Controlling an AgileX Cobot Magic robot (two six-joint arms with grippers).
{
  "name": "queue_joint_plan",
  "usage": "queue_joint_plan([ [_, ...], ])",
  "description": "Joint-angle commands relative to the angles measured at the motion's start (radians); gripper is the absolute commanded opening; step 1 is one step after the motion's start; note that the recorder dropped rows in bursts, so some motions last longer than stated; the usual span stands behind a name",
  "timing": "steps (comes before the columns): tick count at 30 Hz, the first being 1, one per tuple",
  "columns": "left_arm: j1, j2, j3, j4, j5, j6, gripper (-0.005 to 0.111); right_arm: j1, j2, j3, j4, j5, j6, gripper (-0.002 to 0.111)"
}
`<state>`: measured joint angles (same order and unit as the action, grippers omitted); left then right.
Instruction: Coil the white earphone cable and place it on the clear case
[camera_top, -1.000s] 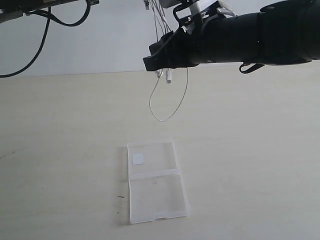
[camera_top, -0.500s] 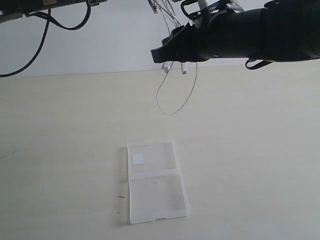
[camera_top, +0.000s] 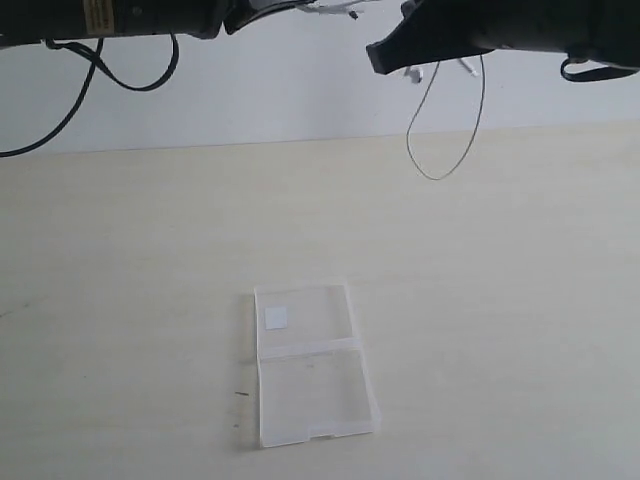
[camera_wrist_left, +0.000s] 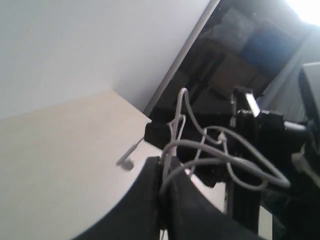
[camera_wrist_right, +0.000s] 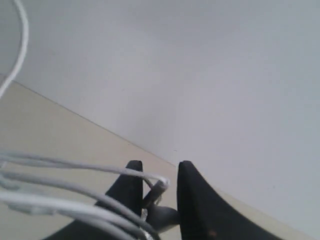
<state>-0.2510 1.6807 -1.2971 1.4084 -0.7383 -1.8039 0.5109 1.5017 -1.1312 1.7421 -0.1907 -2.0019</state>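
Two grippers up high: left gripper and right gripper. One white earphone cable, strung between both, with one loop hanging under the right gripper. One clear case well below them, in two halves, bearing one white sticker. One table underneath.

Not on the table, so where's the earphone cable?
Exterior view, top right: the white earphone cable hangs looped from the right gripper, reaching the left gripper, far from the clear case.
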Motion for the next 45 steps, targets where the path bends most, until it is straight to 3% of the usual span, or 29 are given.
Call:
queue_joint_plan([
  [1, 0.003, -0.009, 0.031, 0.074, 0.025, -0.02, 0.0, 0.001, -0.035, -0.04, 0.002, -0.053, -0.043, 0.0],
  [7, 0.003, -0.002, 0.074, 0.23, 0.05, -0.02, 0.0, 0.001, -0.046, -0.1, 0.002, -0.02, -0.056, 0.0],
  [12, -0.009, 0.035, 0.101, 0.238, 0.048, -0.02, 0.0, 0.001, -0.046, -0.102, 0.002, 0.09, -0.038, 0.0],
  [21, -0.018, 0.09, 0.105, 0.23, 0.006, -0.018, 0.001, 0.001, -0.046, -0.102, 0.002, 0.101, -0.038, 0.0],
  [24, -0.018, 0.09, 0.093, 0.204, -0.071, 0.015, 0.008, 0.001, -0.042, -0.102, 0.002, 0.11, -0.038, 0.0],
  [29, -0.018, 0.088, 0.06, 0.201, -0.132, 0.018, 0.04, 0.001, -0.037, -0.102, 0.002, 0.108, -0.038, 0.0],
  [31, -0.018, 0.088, 0.052, 0.194, -0.125, 0.015, 0.048, 0.001, -0.037, -0.102, 0.002, 0.108, -0.038, 0.0],
  [45, -0.016, 0.071, 0.0, 0.151, -0.123, 0.025, 0.049, 0.001, -0.033, -0.078, 0.002, 0.079, -0.046, 0.0],
])
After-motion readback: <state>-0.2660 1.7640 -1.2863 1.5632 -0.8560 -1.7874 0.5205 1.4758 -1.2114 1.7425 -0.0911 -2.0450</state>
